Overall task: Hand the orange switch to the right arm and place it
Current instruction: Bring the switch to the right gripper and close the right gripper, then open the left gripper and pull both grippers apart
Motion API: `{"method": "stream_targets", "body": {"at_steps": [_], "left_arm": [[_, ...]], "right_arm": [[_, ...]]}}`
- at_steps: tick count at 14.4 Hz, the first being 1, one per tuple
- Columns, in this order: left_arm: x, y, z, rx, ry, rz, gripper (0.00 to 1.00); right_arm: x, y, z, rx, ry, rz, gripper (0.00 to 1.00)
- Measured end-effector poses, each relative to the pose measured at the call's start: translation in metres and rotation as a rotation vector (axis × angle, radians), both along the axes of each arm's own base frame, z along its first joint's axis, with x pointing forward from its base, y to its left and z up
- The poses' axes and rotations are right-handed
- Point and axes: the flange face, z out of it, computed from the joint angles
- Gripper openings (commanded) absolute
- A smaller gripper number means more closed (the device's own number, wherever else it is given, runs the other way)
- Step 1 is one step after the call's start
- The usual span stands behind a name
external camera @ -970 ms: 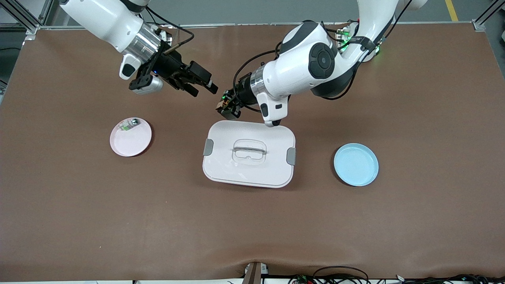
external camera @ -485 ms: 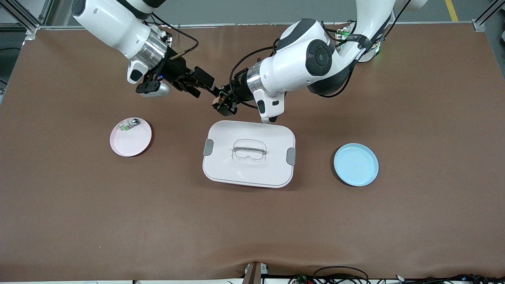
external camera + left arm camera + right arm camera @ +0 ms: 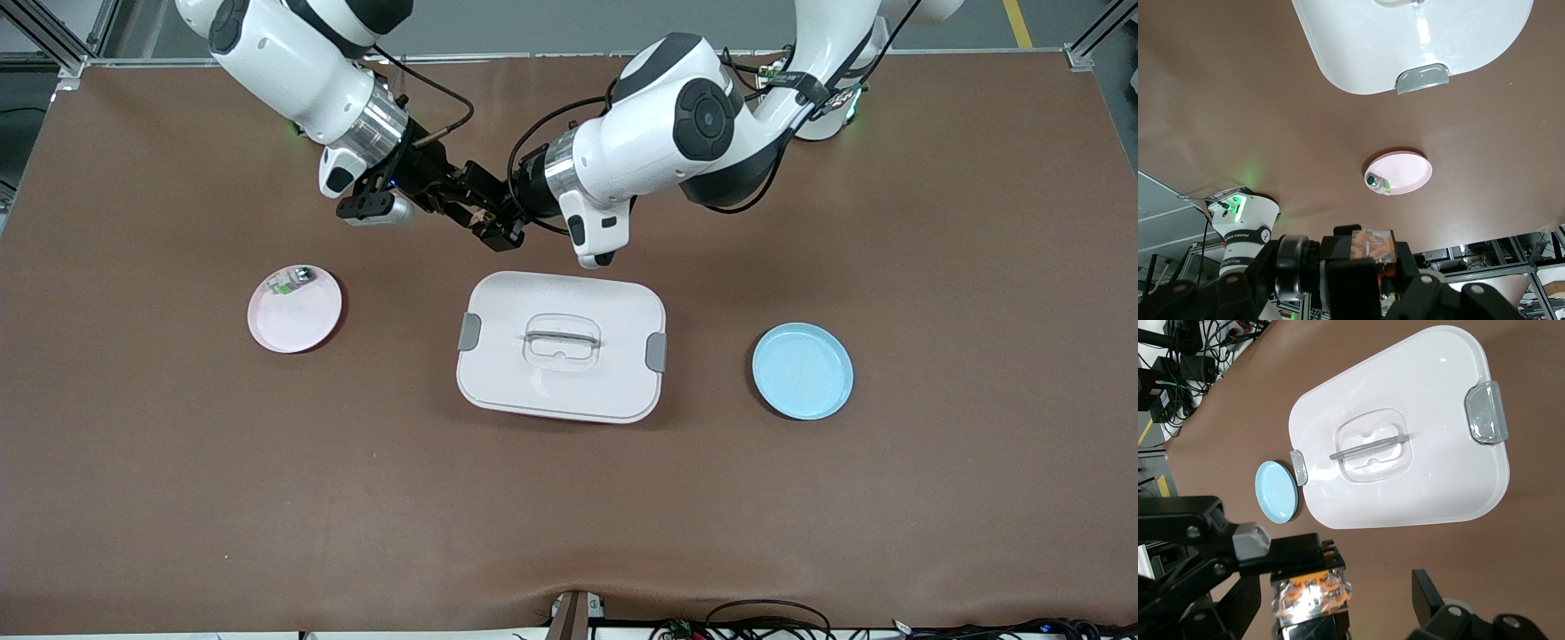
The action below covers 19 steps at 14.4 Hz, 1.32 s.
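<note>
My left gripper (image 3: 500,233) is clamped on the tiny black orange switch with copper markings (image 3: 487,218), held in the air over bare brown table at 12 o'clock of the white rectangular lidded box (image 3: 561,347). My right gripper (image 3: 476,197) meets it there, jaws spread wide around the switch but not closed. So the pickup is done; the handover grip, my left's release and the placing remain, I judge.

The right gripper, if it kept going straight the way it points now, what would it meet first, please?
Probably the orange switch held in the left gripper; the right gripper, fingers open, points straight at it, though depth is uncertain.
</note>
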Motion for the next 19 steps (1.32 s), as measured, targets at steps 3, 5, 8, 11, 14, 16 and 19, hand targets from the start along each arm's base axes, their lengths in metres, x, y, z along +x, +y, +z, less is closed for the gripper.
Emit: {"method": "stream_targets", "body": {"at_steps": [3,5,8,11,14,16,19], "left_arm": [[0.000,0.000,0.000,-0.001,-0.001,0.001,0.09],[0.001,0.000,0.001,-0.003,-0.002,0.002,0.09],[0.001,0.000,0.002,-0.004,-0.003,0.001,0.09],[0.001,-0.001,0.003,-0.006,-0.004,0.002,0.09],[0.001,-0.001,0.003,-0.006,-0.005,0.001,0.09],[0.001,-0.001,0.004,-0.006,-0.004,0.002,0.09],[0.004,0.004,0.005,-0.002,0.005,0.013,0.11]], "right_arm": [[0.003,-0.004,0.000,0.001,0.001,-0.008,1.00],[0.006,-0.010,0.000,-0.002,0.015,-0.013,1.00],[0.007,-0.015,0.003,-0.001,0.022,-0.014,1.00],[0.007,-0.015,0.006,0.002,0.017,-0.014,0.73],[0.007,-0.011,0.015,0.012,0.003,-0.009,0.58],[0.004,-0.004,0.022,0.021,-0.009,0.003,0.38],[0.003,0.000,0.022,0.022,-0.019,0.007,0.09]]}}
